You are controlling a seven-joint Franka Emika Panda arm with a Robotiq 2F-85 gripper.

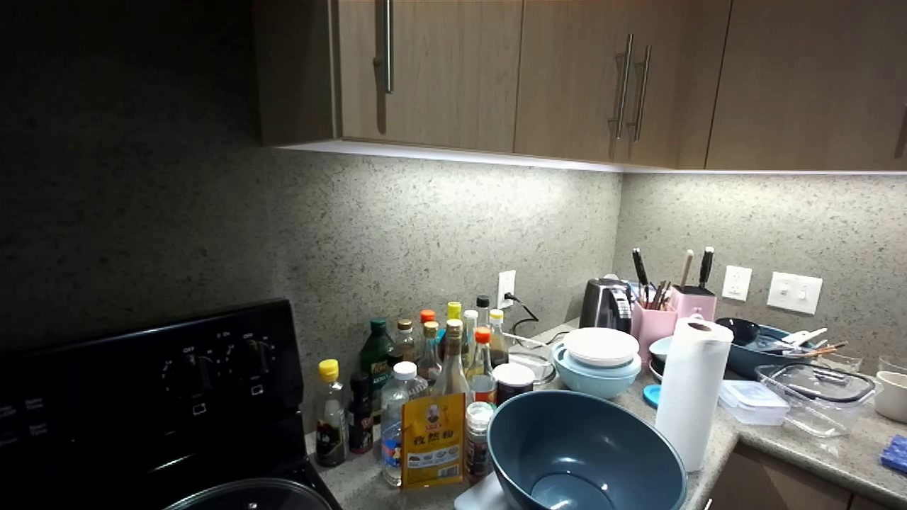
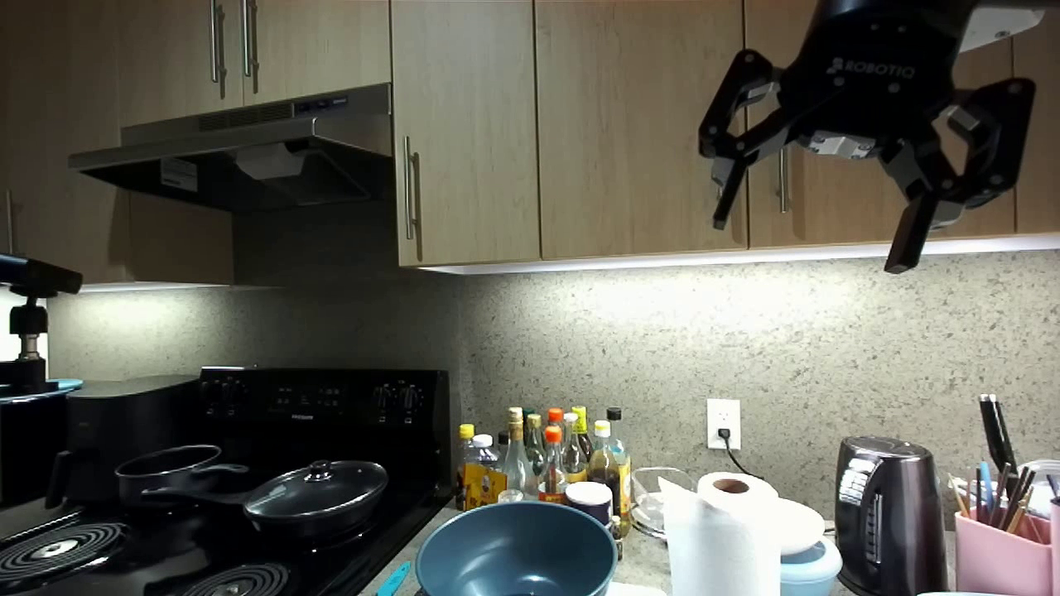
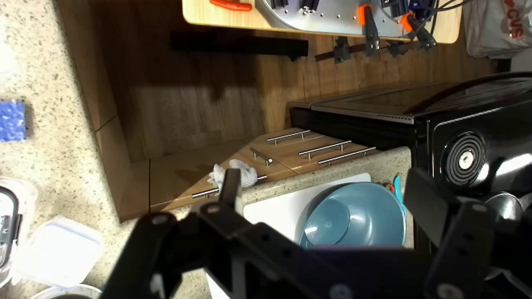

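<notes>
My gripper (image 2: 810,244) hangs high over the counter, in front of the upper cabinets, fingers spread wide with nothing between them. In the wrist view the gripper (image 3: 326,187) frames a deep blue bowl (image 3: 365,216) from well above, touching nothing. The bowl rests partly on a white board (image 3: 270,207) and shows no contents. Beside its rim lies a turquoise-handled utensil (image 3: 398,189). A paper towel roll (image 2: 725,538) stands upright close to the bowl in both exterior views. The gripper is out of sight in an exterior view where the bowl (image 1: 587,453) fills the lower middle.
Several sauce bottles (image 2: 551,455) crowd the wall behind the bowl. A kettle (image 2: 890,513) and a pink utensil holder (image 2: 1002,538) stand to the right. The black stove bears a lidded pan (image 2: 319,497). Upper cabinets (image 2: 642,124) are close behind the gripper.
</notes>
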